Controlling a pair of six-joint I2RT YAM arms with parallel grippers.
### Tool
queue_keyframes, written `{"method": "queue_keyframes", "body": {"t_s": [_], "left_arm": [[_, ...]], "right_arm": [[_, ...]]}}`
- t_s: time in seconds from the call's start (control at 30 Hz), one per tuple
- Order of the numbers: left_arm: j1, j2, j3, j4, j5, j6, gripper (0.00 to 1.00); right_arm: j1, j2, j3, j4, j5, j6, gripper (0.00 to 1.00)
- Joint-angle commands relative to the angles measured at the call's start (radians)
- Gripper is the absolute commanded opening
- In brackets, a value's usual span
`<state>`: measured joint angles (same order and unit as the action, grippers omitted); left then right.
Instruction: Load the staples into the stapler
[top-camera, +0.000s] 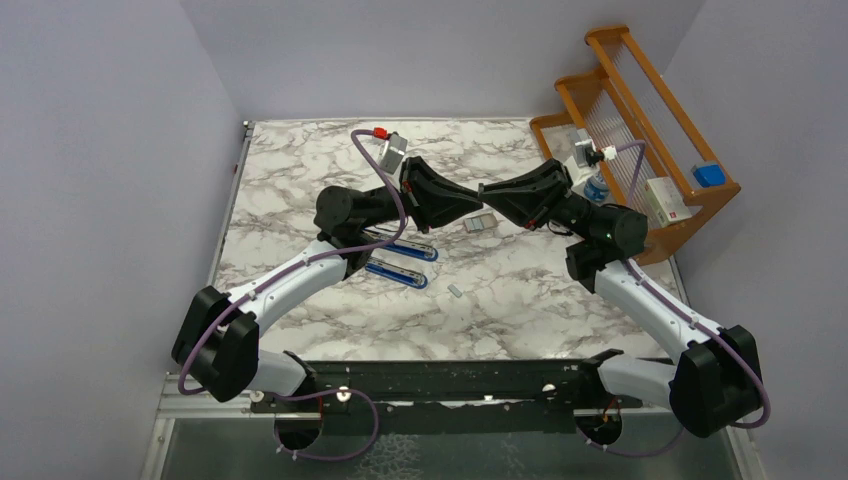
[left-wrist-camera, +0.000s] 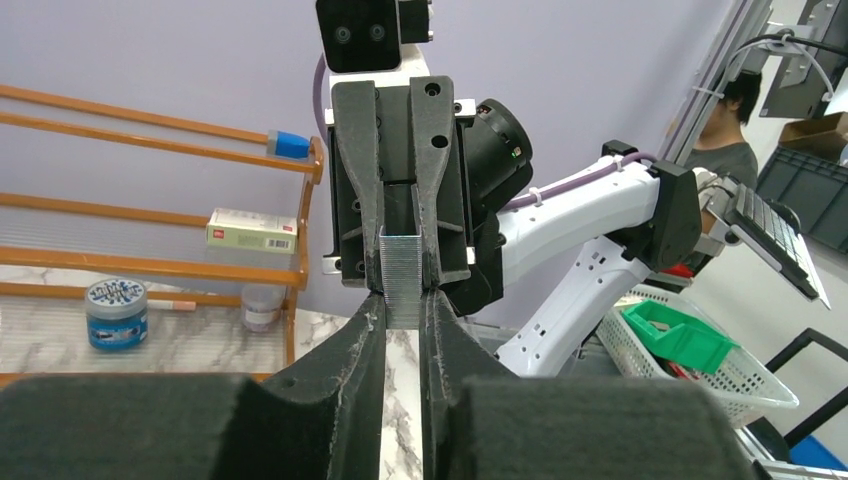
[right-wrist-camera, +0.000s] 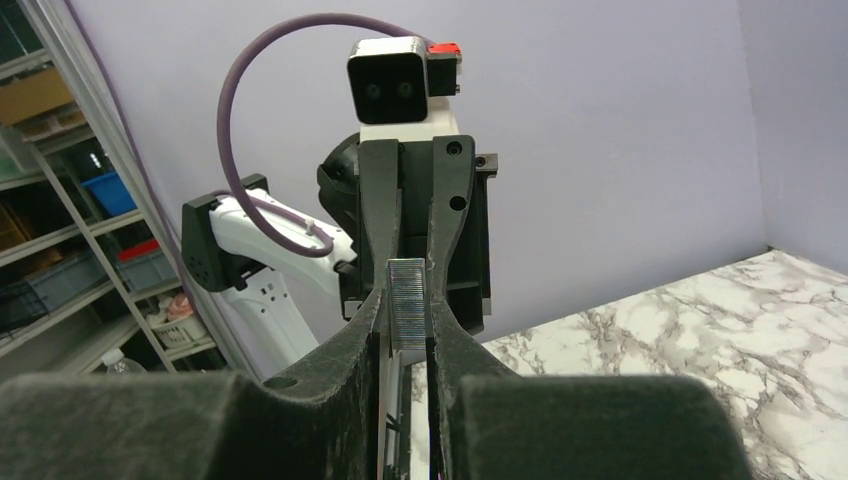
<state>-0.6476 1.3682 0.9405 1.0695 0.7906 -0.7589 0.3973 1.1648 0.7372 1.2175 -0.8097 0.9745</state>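
the left gripper (left-wrist-camera: 403, 312) and right gripper (right-wrist-camera: 408, 322) meet tip to tip above the middle of the marble table (top-camera: 520, 320). both claws pinch the same staple strip (left-wrist-camera: 402, 272), one at each end, holding it in the air. the blue stapler (top-camera: 398, 274) lies on the table under the left arm. the staple box (top-camera: 668, 200) sits on the marble table.

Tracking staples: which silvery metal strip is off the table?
The silvery-grey staple strip held by left claw and right claw; two others lie on the marble table.
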Motion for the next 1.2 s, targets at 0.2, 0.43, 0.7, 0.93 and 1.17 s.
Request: {"method": "queue_keyframes", "body": {"t_s": [0.2,0.43,0.7,0.93,1.17], "left_arm": [[-0.004,0.011,0.026,0.03,-0.001,0.009,0.07],[-0.003,0.004,0.029,0.012,0.007,0.028,0.06],[0.06,-0.022,0.019,-0.134,0.107,0.116,0.03],[0.089,-0.102,0.023,-0.707,0.181,0.629,0.02],[0.069,-0.19,0.016,-1.239,0.06,1.281,0.02]], "right_arm": [[0.001,-0.003,0.007,0.022,-0.017,-0.008,0.18],[0.0,-0.032,0.011,0.022,0.012,-0.008,0.4],[0.0,-0.179,0.007,-0.171,0.125,-0.154,0.54],[0.0,-0.382,-0.045,-0.553,0.354,-0.373,0.57],[0.001,-0.462,-0.038,-0.762,0.405,-0.487,0.57]]}}
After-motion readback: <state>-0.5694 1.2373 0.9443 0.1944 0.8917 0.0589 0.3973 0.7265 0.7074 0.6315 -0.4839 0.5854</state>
